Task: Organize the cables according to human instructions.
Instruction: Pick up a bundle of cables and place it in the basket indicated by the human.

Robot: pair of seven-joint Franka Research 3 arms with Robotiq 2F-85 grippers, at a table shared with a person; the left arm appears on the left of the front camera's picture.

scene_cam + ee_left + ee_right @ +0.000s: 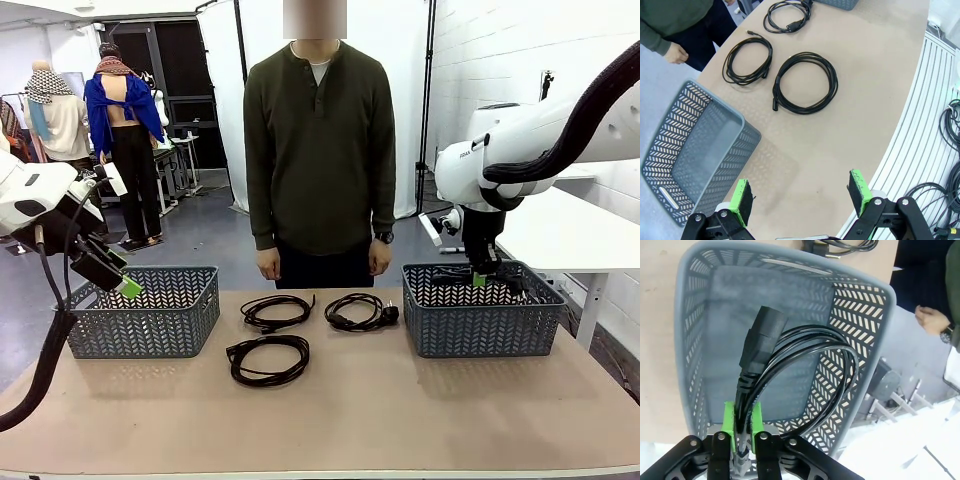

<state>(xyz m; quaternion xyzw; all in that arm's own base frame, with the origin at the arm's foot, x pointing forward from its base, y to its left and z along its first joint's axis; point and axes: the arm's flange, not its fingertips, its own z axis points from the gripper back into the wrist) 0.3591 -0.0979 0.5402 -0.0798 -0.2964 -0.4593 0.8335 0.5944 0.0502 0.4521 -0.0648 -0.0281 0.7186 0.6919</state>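
While the right arm comes in from the right w/ its wrist bent straight down, the right claw (742, 419) hangs over the right basket (485, 325) at abt rim height, fingers pointing into it. Its green pads are pinched tight on the held cable (805, 365), gripping the bunched strands just under the chunky plug (762, 337). The loops stick out past the fingertips toward the basket floor; can't tell if they touch it. The left arm enters from the left, forearm sloping down. The left claw (800, 194) is tilted down & inward by the near-left corner of the left basket (150, 315). Its jaws are spread wide w/ nothing btwn them, bare tabletop (400, 410) below. Three more cords lie flat on the tabletop btwn the two baskets, each a round loop bundle, none touching. The far-left cable (277, 312) & the far-right cable (360, 312) sit side by side, the far-right one w/ its plug on the right. The near cable (268, 360) lies closer to the robot, in front of the far-left one. The person (320, 150) stands upright at the far edge, centred, both arms hanging straight. One hand (268, 264) & the other hand (378, 258) are loosely curled at hip level, just behind the tabletop edge, touching nothing; a watch is on the wrist at picture right.
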